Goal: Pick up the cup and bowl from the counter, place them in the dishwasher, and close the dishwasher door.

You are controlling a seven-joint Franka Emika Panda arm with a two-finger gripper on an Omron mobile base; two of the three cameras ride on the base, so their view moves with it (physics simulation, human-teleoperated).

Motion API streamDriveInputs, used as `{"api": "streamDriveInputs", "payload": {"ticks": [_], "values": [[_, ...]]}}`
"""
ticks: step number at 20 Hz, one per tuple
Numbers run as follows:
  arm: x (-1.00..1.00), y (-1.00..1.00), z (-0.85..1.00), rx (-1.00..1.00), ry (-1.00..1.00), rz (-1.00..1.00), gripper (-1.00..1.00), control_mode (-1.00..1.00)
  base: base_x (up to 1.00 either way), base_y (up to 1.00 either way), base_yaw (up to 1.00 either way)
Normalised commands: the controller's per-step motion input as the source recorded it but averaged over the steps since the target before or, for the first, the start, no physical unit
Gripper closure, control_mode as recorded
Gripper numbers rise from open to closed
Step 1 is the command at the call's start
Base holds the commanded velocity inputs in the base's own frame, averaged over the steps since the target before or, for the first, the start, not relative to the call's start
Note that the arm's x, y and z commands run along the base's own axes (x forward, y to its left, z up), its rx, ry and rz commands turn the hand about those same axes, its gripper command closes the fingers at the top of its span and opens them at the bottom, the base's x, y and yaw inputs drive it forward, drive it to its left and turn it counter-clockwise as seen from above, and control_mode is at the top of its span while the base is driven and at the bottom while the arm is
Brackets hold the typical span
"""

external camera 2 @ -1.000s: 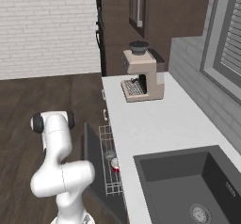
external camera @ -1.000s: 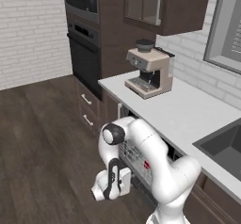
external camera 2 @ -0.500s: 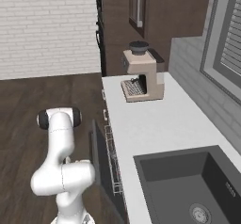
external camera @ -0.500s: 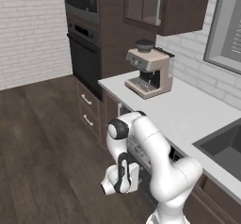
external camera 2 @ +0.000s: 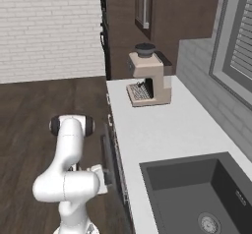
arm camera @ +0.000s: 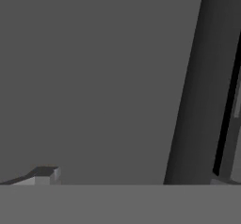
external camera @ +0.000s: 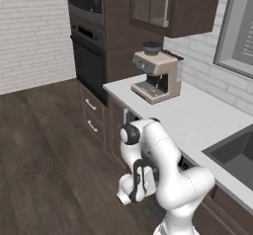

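Left base view: the white arm bends down from its shoulder beside the counter (external camera: 197,115), and the hand hangs low in front of the cabinet fronts, with the gripper (external camera: 134,195) pointing sideways toward the dishwasher (external camera: 184,166) door under the worktop; its fingers are too small here to tell how they stand. A beige coffee machine (external camera: 154,73) sits on the counter near the wall oven (external camera: 89,56), and the corner of the dark sink (external camera: 232,155) cuts into the slab at the right. Right base view: the arm rises at the lower left with its elbow high and the hand reaching right, touching or just beside the door (external camera 2: 110,161), which stands nearly upright, close against the counter's front edge with a narrow gap left at its top. The sink takes up the near part of the counter and the coffee machine stands further back by the wall; the worktop between them is smooth and light. Hand view: the camera looks straight onto the flat dark panel of the door at very close range, with a darker vertical strip and a thin black line down the right side. One fingertip (arm camera: 44,175) shows at the lower left and another at the far lower right, so the jaws stand wide apart with nothing between them.
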Motion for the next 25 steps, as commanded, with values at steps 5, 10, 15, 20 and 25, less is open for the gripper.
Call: {"api": "streamDriveInputs", "payload": {"ticks": [5,10,15,20,25], "values": [[0.9,-1.0,-0.32,0.0,0.05,0.03,-1.0,-1.0,0.0,0.0,0.0],[0.82,-1.0,-0.3,0.0,0.05,0.01,-1.0,-1.0,0.0,0.0,0.0],[0.81,-1.0,-0.32,0.0,0.0,0.04,-1.0,-1.0,0.0,0.0,0.0],[0.7,-1.0,-0.24,0.0,0.0,0.06,-1.0,-1.0,0.0,0.0,0.0],[0.35,-1.0,0.13,0.08,0.02,0.03,-1.0,-1.0,0.0,0.0,0.0]]}}
